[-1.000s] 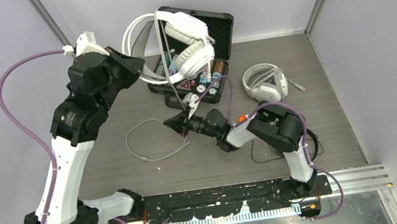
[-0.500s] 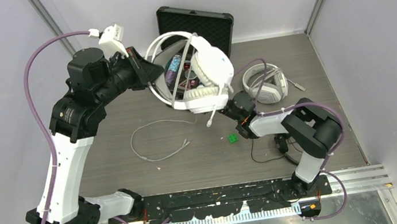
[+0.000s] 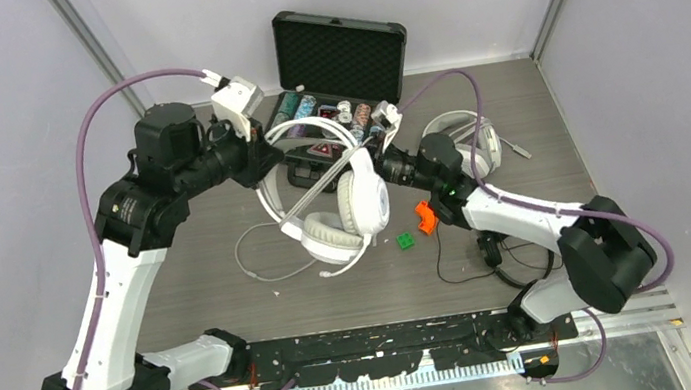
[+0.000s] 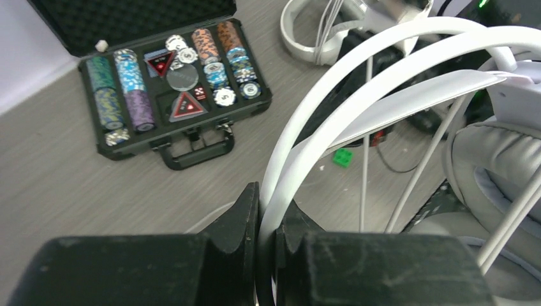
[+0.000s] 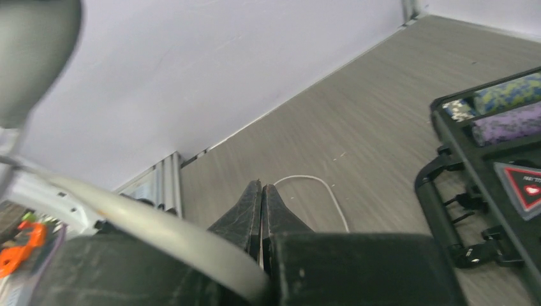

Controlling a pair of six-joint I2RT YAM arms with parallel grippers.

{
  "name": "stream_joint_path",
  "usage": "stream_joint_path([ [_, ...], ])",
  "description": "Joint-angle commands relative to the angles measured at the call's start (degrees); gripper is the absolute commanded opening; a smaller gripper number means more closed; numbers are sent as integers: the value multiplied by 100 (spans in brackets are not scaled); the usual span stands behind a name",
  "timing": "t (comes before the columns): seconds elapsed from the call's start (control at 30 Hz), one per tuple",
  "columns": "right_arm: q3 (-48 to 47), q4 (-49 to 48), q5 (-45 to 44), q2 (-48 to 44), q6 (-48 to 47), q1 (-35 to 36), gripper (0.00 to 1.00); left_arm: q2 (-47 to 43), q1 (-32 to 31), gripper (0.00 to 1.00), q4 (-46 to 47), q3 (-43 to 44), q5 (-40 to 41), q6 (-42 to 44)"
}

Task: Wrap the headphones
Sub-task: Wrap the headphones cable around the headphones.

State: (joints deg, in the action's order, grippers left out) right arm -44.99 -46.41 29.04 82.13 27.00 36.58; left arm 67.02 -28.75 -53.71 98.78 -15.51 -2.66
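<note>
While left fingers [image 4: 237,223] clamp white headphones [image 3: 364,203] over grey table [image 3: 364,291], right fingers [image 5: 245,215] are shut.

Left arm [image 3: 116,286] and right arm [image 3: 526,217] extend inward, left pincer [image 3: 263,158] and right pincer [image 3: 379,158] closed, facing each other

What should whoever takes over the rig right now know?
Left end effector: shut on the headband of the raised white headset.
Right end effector: shut beside its earcup; grip on cable unclear.
White cable lies looped on the table below.
Second white headset and black headset lie on the table, right side.
Done: second white headset wrapped. Left: likely the other two.
</note>
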Motion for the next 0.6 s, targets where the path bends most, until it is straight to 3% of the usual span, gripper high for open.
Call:
stream_joint_path([
  [0.0,-729,1854,432,-453,102,-207,0,-340,10,0,-282,-24,-369,1477],
  [0.13,-1074,2921,533,-623,89,-311,1,-207,10,0,-849,-39,-200,2559],
  [0.4,-1296,4569,599,-1151,-442,-440,1,39,6,0,-1251,121,420,3782],
  [0.57,-1295,4878,992,-1276,-441,-445,0,381,-3,0,-1370,684,318,3926],
])
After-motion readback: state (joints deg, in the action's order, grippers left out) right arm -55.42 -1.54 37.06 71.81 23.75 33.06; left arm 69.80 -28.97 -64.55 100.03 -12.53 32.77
